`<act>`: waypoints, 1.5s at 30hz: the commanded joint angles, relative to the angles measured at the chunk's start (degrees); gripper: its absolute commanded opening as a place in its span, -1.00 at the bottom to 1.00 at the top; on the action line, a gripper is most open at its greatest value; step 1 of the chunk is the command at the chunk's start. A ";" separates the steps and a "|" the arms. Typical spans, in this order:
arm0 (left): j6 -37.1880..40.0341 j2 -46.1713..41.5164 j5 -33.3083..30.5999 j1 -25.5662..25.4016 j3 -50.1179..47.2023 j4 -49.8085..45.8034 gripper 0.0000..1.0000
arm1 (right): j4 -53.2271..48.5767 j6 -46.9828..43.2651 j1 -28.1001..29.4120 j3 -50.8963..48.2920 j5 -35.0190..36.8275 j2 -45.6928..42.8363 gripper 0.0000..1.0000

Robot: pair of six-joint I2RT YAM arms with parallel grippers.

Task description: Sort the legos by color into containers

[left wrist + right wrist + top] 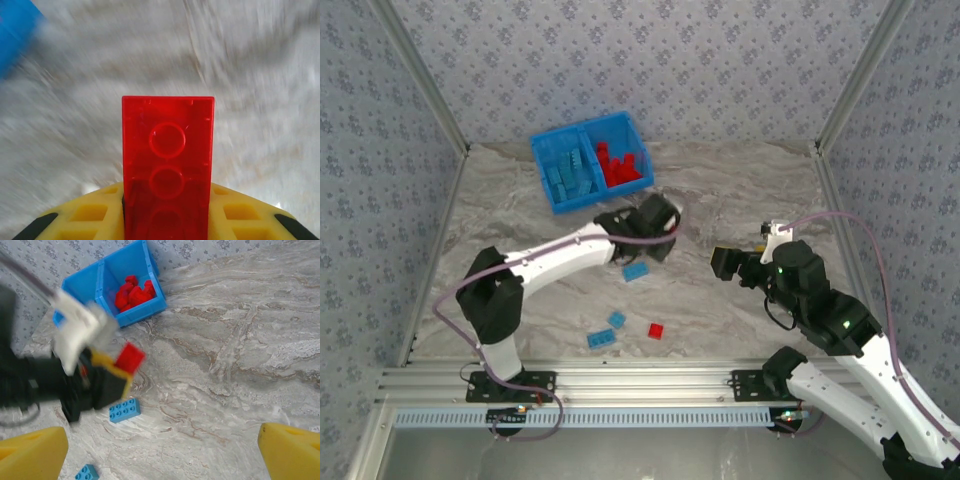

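Left wrist view: you see the left gripper (168, 220) clenched on a red brick (168, 160). The brick stands lengthwise between the yellow fingers (90, 215), its broad face toward the camera. The marbled table (250, 75) behind it is blurred. A corner of the blue bin (15, 30) sits at the upper left.

Top external view: locate the bin near the back wall, left of centre.
- The left compartment (542, 175) holds the light blue legos (570, 175).
- The right compartment (640, 145) holds the red legos (620, 165).
- The left gripper hovers just in front of the bin's near right corner.

Note four loose pieces on the table, closer to the arm bases:
- a blue brick (636, 271) just below the left gripper;
- a small blue piece (617, 320);
- a longer blue piece (601, 339) beside it;
- a small red piece (656, 330) to their right.

Right wrist view: you see the right gripper (162, 455) released, its yellow fingertips (30, 455) spread wide over bare table with nothing between them. It is well apart from the bin. The held red brick appears raised above the table.
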 commanded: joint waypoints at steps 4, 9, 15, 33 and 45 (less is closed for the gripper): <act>5.21 12.42 -7.76 11.71 23.08 -7.93 -0.39 | 0.12 0.72 -0.44 0.17 1.20 -0.26 1.00; 5.28 28.06 -8.32 18.05 47.21 -15.60 -0.39 | -1.27 0.88 -0.58 0.70 0.93 -0.35 1.00; 6.01 43.20 0.40 23.69 68.64 -17.07 -0.38 | -0.90 1.75 -0.80 -0.37 0.74 -0.26 1.00; 6.71 49.02 5.98 29.51 74.49 -4.43 0.29 | -0.11 1.73 -1.68 -1.91 -0.12 1.45 1.00; -1.79 20.85 16.66 27.36 52.59 -8.71 0.40 | -3.59 2.60 3.34 -2.64 -6.35 7.57 0.92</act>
